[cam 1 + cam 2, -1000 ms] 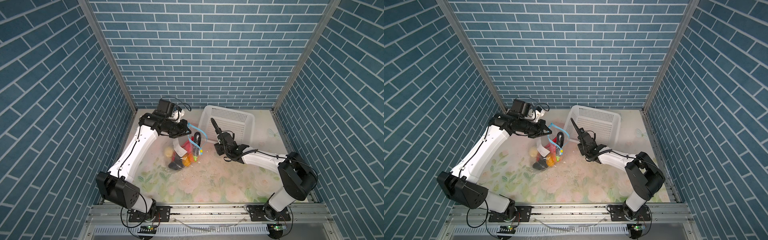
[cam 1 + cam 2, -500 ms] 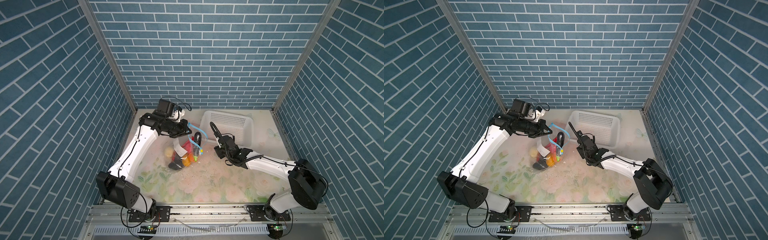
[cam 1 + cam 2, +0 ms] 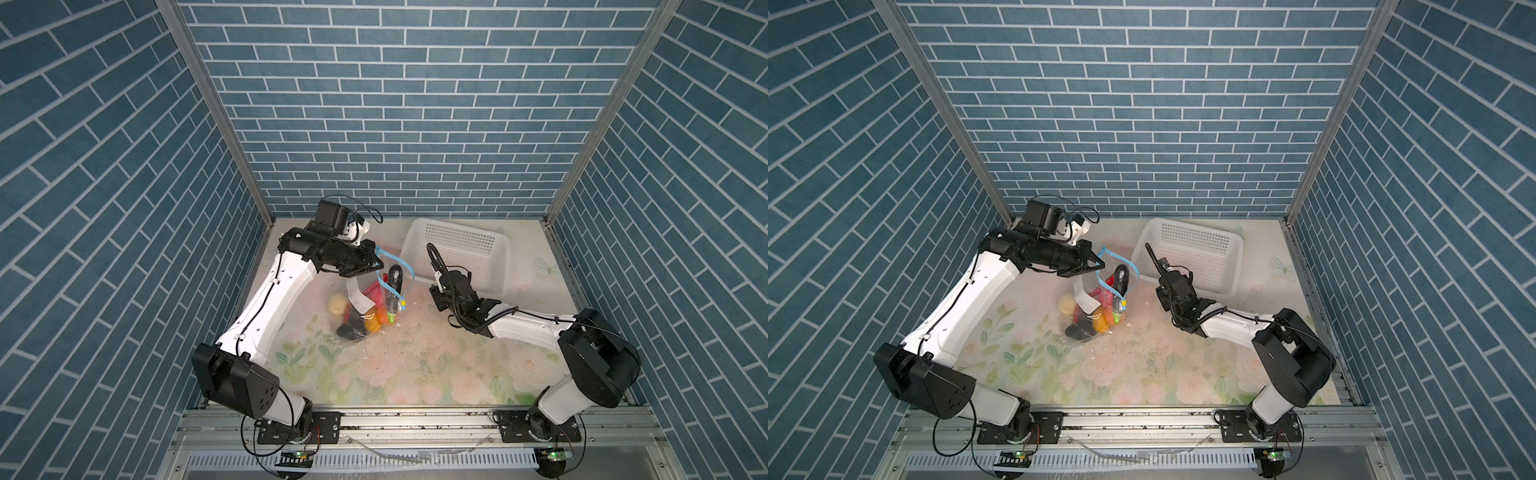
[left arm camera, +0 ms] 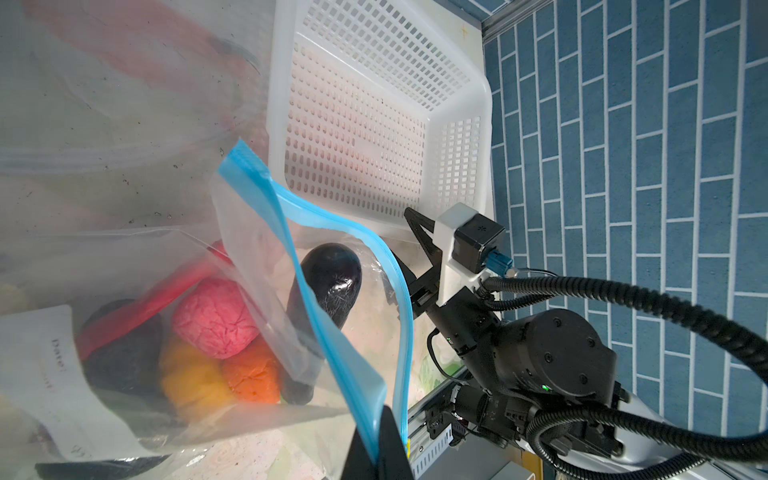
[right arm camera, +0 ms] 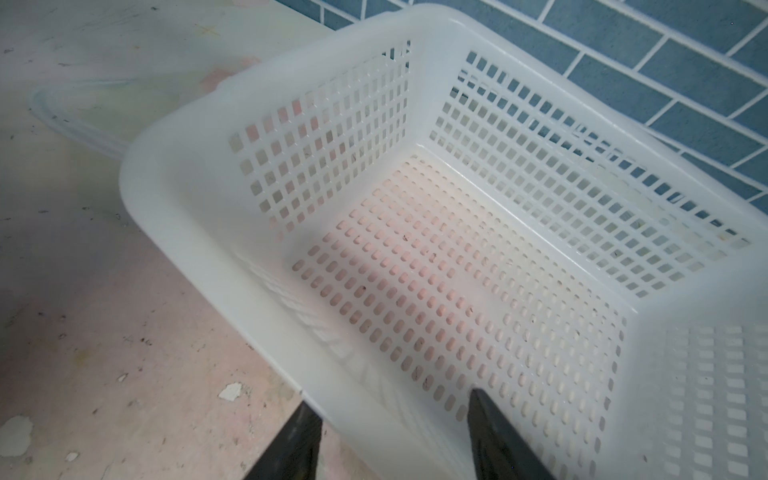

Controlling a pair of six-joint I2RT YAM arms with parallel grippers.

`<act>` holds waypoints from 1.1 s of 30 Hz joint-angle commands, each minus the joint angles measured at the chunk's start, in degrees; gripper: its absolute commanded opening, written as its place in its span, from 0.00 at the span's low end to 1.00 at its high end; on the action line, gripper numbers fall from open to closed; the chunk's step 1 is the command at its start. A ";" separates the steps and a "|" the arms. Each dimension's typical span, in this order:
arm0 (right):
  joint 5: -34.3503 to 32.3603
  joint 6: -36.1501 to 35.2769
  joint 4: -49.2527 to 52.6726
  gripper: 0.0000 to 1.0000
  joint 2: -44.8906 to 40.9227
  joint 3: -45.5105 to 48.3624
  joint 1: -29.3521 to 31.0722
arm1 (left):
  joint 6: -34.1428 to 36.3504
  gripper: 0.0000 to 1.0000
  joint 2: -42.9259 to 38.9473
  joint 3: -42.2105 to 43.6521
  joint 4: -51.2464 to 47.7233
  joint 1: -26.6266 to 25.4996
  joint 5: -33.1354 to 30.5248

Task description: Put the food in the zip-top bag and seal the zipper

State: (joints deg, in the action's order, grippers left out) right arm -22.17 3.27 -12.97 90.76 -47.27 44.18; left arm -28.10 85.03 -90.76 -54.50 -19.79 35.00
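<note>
- The left hand [image 3: 375,264] is closed on the blue zipper [image 4: 249,170] and holds the mouth of the bag [image 3: 360,332] up. The bag's bottom rests on the table [image 3: 415,374], near its middle, a little toward the far edge.
- The right hand [image 5: 390,401] is part open, with the near wall of the basket [image 5: 166,187] between its fingers; the basket stands by the far edge, toward the right corner.
- In the bag lie a pink ball [image 4: 214,320], an orange piece [image 4: 253,374], a yellow piece [image 4: 191,378], a red strip [image 4: 166,295] and a black oval [image 4: 332,278] that stands high, close to the mouth.
- A cream ball [image 3: 337,304] shows at the bag's side toward the left edge; inside the film or beside it, one cannot tell.
- The bag hangs from one pinched spot only: if the left hand swings, the bag may tilt and the black oval may slide out.
- The slider [image 3: 402,305] hangs low on the slack end of the zipper, so the right hand may push it away and not catch it.
- If the cream ball is outside, sealing now would leave it out.
- The right hand may knock the basket when it turns to the bag.
</note>
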 commanded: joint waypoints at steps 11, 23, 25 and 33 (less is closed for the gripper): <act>-0.02 -9.10 7.54 0.60 1.83 -2.00 -9.24 | -0.39 0.00 -2.15 1.03 0.65 -0.16 -0.03; -3.92 -4.84 18.33 0.70 1.71 -12.99 -11.83 | -0.64 0.00 -1.80 1.68 1.06 -0.16 0.33; -4.04 -0.58 23.00 0.70 0.55 -16.29 -11.76 | -0.70 0.00 -1.80 1.64 1.06 -0.15 0.33; -1.46 17.74 34.16 0.80 -8.49 -15.40 -11.30 | -0.38 0.00 -1.37 2.27 1.67 -0.14 1.18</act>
State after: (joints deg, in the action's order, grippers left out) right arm -23.62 10.59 13.41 85.21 -61.56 32.73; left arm -28.80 84.16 -89.32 -53.98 -19.79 35.29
